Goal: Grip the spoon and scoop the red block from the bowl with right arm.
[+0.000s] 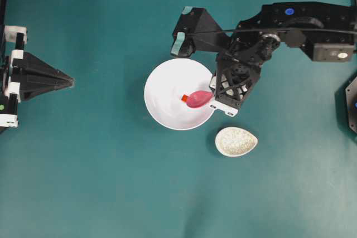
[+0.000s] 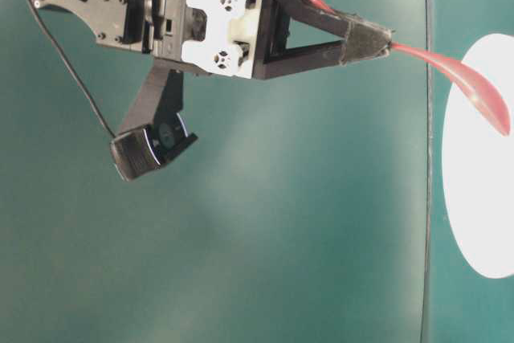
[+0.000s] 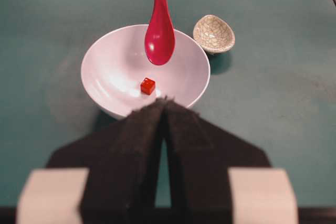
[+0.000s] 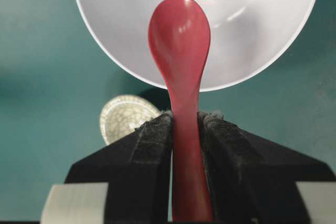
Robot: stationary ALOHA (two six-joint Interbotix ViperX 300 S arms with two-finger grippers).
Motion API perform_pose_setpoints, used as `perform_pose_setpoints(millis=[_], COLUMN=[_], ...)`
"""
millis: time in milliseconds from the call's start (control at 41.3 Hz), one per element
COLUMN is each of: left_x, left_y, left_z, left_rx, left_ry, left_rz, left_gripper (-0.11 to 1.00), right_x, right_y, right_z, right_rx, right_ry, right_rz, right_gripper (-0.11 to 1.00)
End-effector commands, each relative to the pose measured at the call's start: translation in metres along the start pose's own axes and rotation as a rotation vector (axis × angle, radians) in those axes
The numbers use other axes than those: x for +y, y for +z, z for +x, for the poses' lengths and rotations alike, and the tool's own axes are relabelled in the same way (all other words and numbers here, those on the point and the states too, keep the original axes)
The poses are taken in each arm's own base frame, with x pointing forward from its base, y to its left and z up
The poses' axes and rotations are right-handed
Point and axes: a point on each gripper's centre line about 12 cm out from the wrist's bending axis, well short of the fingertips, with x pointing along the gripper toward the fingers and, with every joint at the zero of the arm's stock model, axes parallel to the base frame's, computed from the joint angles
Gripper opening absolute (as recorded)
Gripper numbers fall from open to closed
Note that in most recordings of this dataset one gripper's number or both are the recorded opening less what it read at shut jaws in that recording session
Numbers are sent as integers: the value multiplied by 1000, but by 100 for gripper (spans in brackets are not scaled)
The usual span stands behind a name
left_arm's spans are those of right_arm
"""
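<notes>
Spoon: the spoon (image 4: 180,51) is glossy magenta-pink, hard and likely slick, light for its size; oval scoop, short straight handle.
Hold: the right arm's fingers (image 4: 152,150) are clenched on the handle, felt-like pads on both sides, the scoop jutting out ahead over the bowl. A grip this far back looks sound, though a smooth handle could twist between the pads if the scoop catches.
Red block: the red block (image 3: 148,86) is a tiny red-orange cube lying on the bowl's floor, just beyond the scoop's tip and apart from it; light, hard-edged, apt to skate ahead of the spoon.
Bowl: the bowl (image 1: 162,82) is plain white, round and smooth, probably breakable and easily pushed across the counter (image 1: 111,182); its curved wall should help trap the cube.
Small dish: a speckled grey-white teardrop dish (image 1: 236,141) sits just near-right of the bowl, not touching.
Left fingers: the left fingers (image 3: 142,145) are pressed together on nothing, well to the left.
</notes>
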Motion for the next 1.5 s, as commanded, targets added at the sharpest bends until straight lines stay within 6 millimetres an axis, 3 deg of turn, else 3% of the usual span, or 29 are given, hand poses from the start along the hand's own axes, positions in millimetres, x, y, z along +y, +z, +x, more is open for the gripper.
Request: perform_pose_setpoints(millis=[0,194,750,1161,1476], left_x=[-1,-1,-1,-1,-1], left_y=[11,11,12,12,12], left_z=[1,0,0,0,0], left_rx=[-26,-26,-28,-28,-26], left_ry=[-2,-2,-2,-2,-2], left_rz=[3,3,3,3,2], left_gripper=[0,0,0,0,0], right_x=[4,2,-1,-2,-3], right_y=[6,7,12,38,55], right_z=[-6,8,21,35,34], right_rx=[-16,17,39,-9,-94], right_ry=[8,-1,-13,-46,-50], right_rz=[-9,-6,-18,-65,-69], right_gripper=[24,24,24,24,24])
